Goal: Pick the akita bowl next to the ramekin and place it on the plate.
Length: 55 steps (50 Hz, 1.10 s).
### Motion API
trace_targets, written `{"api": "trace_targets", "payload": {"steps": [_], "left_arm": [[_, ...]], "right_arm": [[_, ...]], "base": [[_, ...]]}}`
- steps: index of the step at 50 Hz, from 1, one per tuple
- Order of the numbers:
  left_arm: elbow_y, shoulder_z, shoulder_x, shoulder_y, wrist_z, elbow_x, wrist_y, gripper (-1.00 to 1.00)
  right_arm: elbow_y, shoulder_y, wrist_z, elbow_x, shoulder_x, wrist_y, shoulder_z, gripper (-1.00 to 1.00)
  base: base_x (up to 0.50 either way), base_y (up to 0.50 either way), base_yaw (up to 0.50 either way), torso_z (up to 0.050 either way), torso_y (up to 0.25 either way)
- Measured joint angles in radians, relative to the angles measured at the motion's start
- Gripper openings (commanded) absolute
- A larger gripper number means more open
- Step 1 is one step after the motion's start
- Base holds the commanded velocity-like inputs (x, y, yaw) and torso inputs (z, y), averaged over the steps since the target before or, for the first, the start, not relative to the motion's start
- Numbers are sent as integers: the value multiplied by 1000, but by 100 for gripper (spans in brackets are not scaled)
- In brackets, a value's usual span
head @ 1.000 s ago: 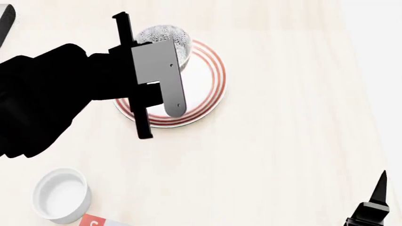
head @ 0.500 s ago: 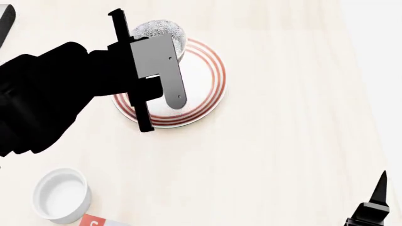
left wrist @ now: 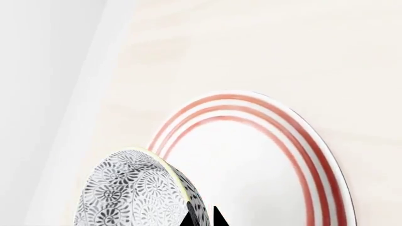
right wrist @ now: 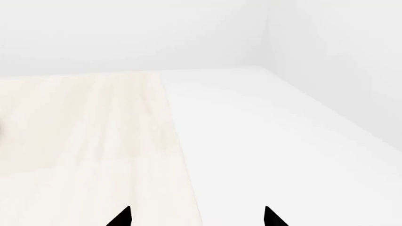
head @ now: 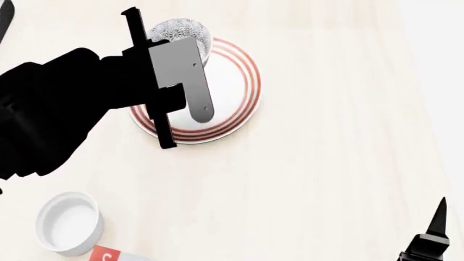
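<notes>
Arm reaches over plate (head: 243, 87); left pincer (left wrist: 202, 217) nearly closed, gripping akita bowl (left wrist: 135, 190) rim

pale table (head: 326, 163): plate (head: 236, 103), ramekin (head: 69, 223), perhaps a box (head: 108, 254)

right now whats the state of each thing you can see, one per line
akita bowl: tilted in the left gripper, over the far rim of the plate
left gripper: shut on the bowl's rim
plate: flat on the table, nothing resting on its centre
ramekin: upright, empty, near the front left
right gripper: open, holding nothing
red-labelled item: mostly cut off, state unclear
</notes>
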Motion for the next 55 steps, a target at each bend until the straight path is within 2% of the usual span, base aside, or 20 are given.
{"api": "trace_targets", "payload": {"steps": [55], "left_arm": [[-6, 12, -1, 10, -5, 13, 20, -100]], "right_arm": [[0, -3, 7, 6, 5, -5, -5, 100]], "base": [[0, 0, 0, 0, -4]]}}
